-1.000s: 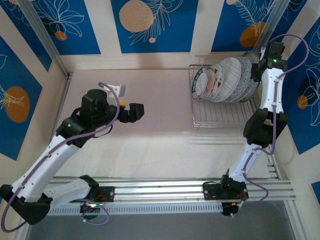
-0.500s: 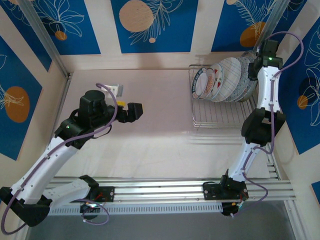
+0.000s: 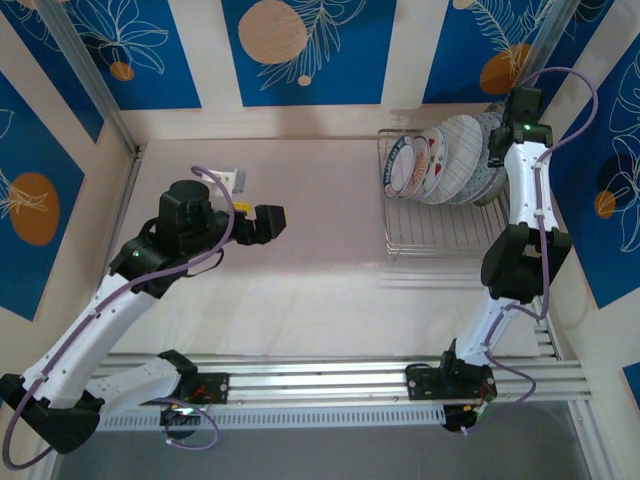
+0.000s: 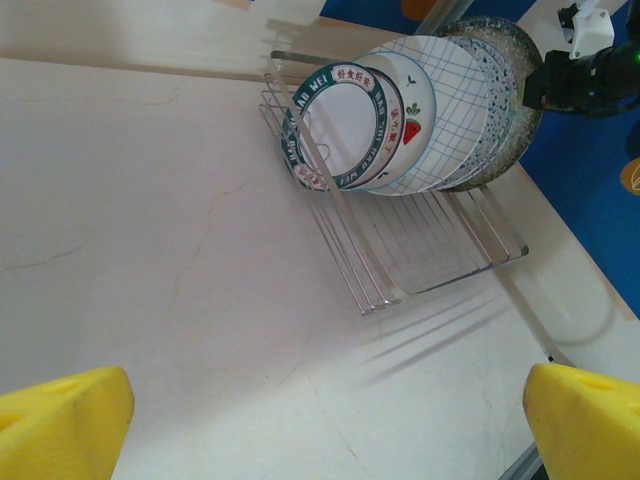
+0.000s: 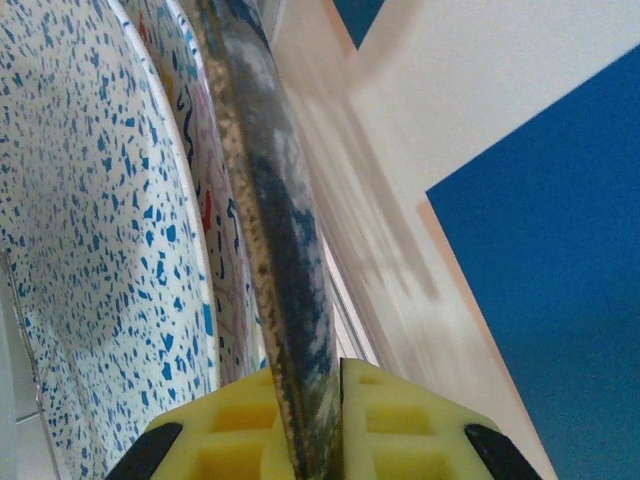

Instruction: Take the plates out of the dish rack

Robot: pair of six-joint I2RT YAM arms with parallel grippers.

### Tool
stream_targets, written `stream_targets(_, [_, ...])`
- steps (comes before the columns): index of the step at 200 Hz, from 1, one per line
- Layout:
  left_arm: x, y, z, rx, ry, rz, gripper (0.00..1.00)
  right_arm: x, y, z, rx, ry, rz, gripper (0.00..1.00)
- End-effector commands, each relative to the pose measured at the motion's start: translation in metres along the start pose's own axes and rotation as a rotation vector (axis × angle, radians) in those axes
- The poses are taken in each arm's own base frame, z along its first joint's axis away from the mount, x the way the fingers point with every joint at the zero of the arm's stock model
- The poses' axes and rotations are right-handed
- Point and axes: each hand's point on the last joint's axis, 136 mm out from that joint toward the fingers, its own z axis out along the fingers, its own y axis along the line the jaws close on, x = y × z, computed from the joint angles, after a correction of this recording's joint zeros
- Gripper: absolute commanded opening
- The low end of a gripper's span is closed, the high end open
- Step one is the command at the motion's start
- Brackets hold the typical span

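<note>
Here the dark speckled plate (image 5: pixel 285 250), endmost in the dish rack (image 3: pixel 440 235), sits rim-first between the right gripper's (image 5: pixel 305 425) yellow pads (image 5: pixel 400 420), clamped tight in the wrist view. Overhead, the left gripper (image 3: pixel 266 222) gapes wide, well apart leftward.

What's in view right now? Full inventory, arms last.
plates: at least five, standing on edge in the rack; front one white with a green, red-lettered rim, then strawberry-marked, crosshatched, blue-speckled
rear plate: one, dark grey speckled, last in the row
dish rack: one, silver wire, far right of the table
table: one, pale, marbled
walls: blue and cream panels, orange discs
left gripper: black, yellow pads, open, above bare table
right gripper: yellow pads, shut on the rear plate's rim
</note>
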Motion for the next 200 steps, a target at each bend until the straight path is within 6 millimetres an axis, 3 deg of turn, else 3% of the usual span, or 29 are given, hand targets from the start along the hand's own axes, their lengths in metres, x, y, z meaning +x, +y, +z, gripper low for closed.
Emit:
stream_targets(1, [-0.007,-0.003,-0.004,0.024,-0.026,-0.016,1.00,-0.071,-0.053,-0.071,0.107,-0.309,0.215,0.00])
stream_targets(45, [-0.006,-0.003,-0.002,0.033,-0.025,-0.034,1.00,-0.085,-0.067,-0.096,0.125,-0.382,0.268,0.00])
stream_targets(119, [-0.006,-0.003,-0.001,0.039,-0.028,-0.058,1.00,-0.077,-0.073,-0.122,0.135,-0.424,0.345,0.00])
stream_targets(177, [-0.005,-0.005,0.000,0.048,-0.024,-0.064,1.00,-0.070,-0.086,-0.131,0.188,-0.445,0.361,0.00])
stream_targets(200, [-0.005,-0.005,-0.001,0.051,-0.024,-0.065,1.00,-0.078,-0.088,-0.132,0.194,-0.483,0.365,0.00])
